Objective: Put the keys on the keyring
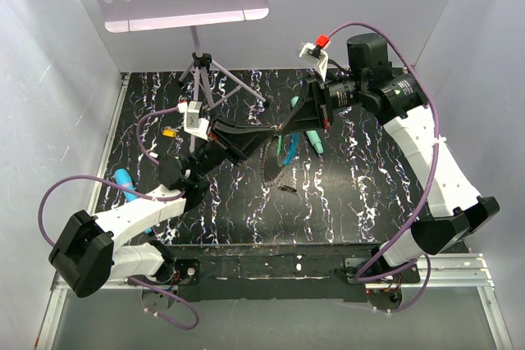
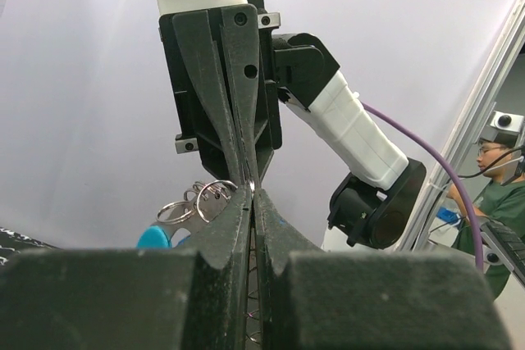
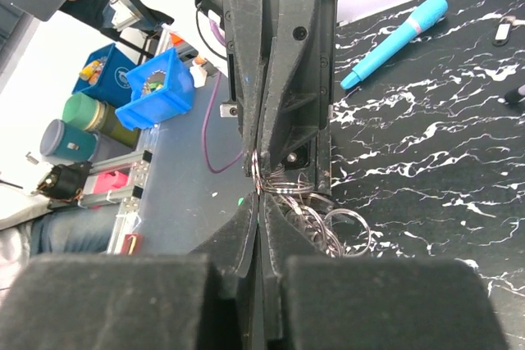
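The left arm (image 1: 139, 215) starts at the near left corner, folds low over the bench (image 1: 353, 194) and stretches up and right toward the middle. Beside its wrist, well left of the action, the orange key (image 1: 170, 131) lies flat on the bench on its own.

The left gripper (image 2: 251, 202) is clamped tight, tips together, with a stretch of fine chain running down the seam between its fingers. It has the keyring (image 3: 308, 202) lifted clear of the bench: a cluster of linked metal rings fans out just at the fingertips.

The right gripper (image 3: 261, 201) meets it nose to nose from the opposite side. Its fingers are also pressed together, and a thin ring runs into the seam at their tips, so it seems to be pinching the same bunch. The right arm (image 1: 426, 161) rises from the near right corner, bends at a high elbow by the back wall and turns left to reach the middle.

Off the bench, a blue bin (image 3: 160, 88) holds small bits I cannot make out. Beside it stand a green tub (image 3: 82, 112) and a grey tub (image 3: 57, 141).
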`<action>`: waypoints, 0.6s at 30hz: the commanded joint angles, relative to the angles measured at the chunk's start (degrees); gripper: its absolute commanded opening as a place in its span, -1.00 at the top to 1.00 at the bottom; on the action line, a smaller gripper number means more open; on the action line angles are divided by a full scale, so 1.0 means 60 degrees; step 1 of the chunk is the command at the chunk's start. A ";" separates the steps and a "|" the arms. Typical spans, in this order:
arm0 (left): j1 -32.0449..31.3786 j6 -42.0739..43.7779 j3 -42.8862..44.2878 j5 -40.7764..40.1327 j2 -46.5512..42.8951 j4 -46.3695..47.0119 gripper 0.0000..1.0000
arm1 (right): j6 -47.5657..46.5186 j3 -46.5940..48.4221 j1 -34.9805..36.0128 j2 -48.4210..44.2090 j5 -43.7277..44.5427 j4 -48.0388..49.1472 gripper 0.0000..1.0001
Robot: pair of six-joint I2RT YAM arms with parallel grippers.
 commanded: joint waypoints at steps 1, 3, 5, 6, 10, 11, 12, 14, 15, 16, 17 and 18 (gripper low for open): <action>-0.0035 0.0053 0.0299 -0.0168 -0.0264 0.2056 1.00 | -0.0128 0.0047 0.0082 -0.0058 -0.0162 0.0090 0.96; -0.0020 0.0082 0.0270 -0.0212 -0.0293 0.2056 1.00 | -0.0157 -0.0011 0.0082 -0.0088 -0.0191 0.0061 0.97; -0.0034 0.0141 0.0255 -0.0270 -0.0337 0.2070 1.00 | -0.0201 -0.0114 0.0082 -0.0117 -0.0220 0.0061 0.97; -0.0035 0.0170 0.0240 -0.0300 -0.0352 0.2085 1.00 | -0.0201 -0.0172 0.0082 -0.0146 -0.0250 0.0076 0.97; -0.0034 0.0243 0.0255 -0.0373 -0.0411 0.2099 1.00 | -0.0128 -0.0494 0.0184 -0.0219 -0.0235 0.0221 0.97; -0.0035 0.0229 0.0284 -0.0359 -0.0425 0.2114 1.00 | -0.0084 -0.0553 0.0243 -0.0234 -0.0250 0.0280 0.97; -0.0035 0.0243 0.0284 -0.0373 -0.0396 0.2129 1.00 | -0.0026 -0.0684 0.0287 -0.0249 -0.0235 0.0353 0.97; -0.0034 0.0214 0.0313 -0.0388 -0.0352 0.2216 1.00 | 0.0077 -0.0817 0.0375 -0.0249 -0.0250 0.0500 0.97; -0.0020 0.0185 0.0313 -0.0388 -0.0337 0.2231 1.00 | 0.0150 -0.0875 0.0404 -0.0249 -0.0279 0.0588 0.97; -0.0034 0.0199 0.0313 -0.0388 -0.0337 0.2246 1.00 | 0.0209 -0.0919 0.0419 -0.0234 -0.0265 0.0646 0.97; -0.0035 0.0199 0.0342 -0.0373 -0.0337 0.2261 1.00 | 0.0238 -0.0905 0.0419 -0.0205 -0.0265 0.0662 0.97; -0.0035 0.0185 0.0328 -0.0373 -0.0323 0.2246 1.00 | 0.0268 -0.0905 0.0419 -0.0190 -0.0265 0.0734 0.97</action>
